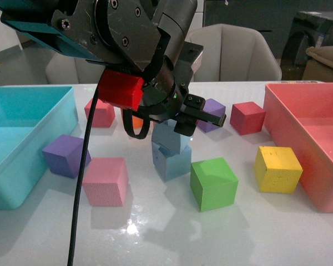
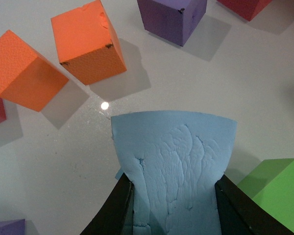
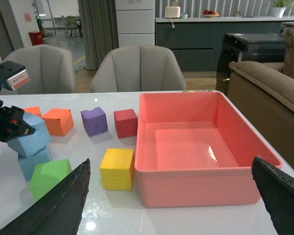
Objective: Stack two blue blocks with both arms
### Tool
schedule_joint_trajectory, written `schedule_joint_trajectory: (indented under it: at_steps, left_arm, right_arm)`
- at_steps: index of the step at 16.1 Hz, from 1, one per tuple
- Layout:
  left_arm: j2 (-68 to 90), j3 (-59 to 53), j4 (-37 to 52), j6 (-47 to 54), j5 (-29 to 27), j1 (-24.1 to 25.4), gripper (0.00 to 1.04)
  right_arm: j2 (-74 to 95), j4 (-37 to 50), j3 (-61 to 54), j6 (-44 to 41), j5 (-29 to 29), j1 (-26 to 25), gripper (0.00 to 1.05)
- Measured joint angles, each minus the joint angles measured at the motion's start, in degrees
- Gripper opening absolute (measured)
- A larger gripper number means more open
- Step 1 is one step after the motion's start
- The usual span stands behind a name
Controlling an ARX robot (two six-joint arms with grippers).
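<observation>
The left tool (image 2: 174, 205) grips the upper blue block (image 1: 170, 136), which sits tilted on the lower blue block (image 1: 173, 160) at the worktop's (image 1: 166, 233) middle, between a pink cube (image 1: 105, 181) and a green cube (image 1: 213, 183). The right tool (image 3: 171, 196) hangs wide open near the pink bin (image 3: 201, 188), holding nothing

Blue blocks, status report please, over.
Left gripper around top blue block, tilted on bottom blue block. Right gripper open, empty, by red bin. Green cube close beside stack.
</observation>
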Motion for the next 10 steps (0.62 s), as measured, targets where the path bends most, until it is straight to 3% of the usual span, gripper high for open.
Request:
schedule_joint_trajectory:
  at_steps: [2, 7, 10]
  left_arm:
    - [1.2, 0.1, -0.1, 0.1, -0.2, 0.1, 0.41]
    - [1.6, 0.5, 0.0, 0.0, -0.1, 0.4, 0.99]
    - [1.4, 1.2, 1.3, -0.4, 0.1, 0.3, 0.98]
  right_arm:
    - [0.0, 0.0, 0.0, 0.0, 0.0, 0.0, 0.98]
    - [0.0, 0.0, 0.0, 0.0, 0.0, 0.0, 0.98]
    - [0.0, 0.0, 0.0, 0.0, 0.0, 0.0, 0.98]
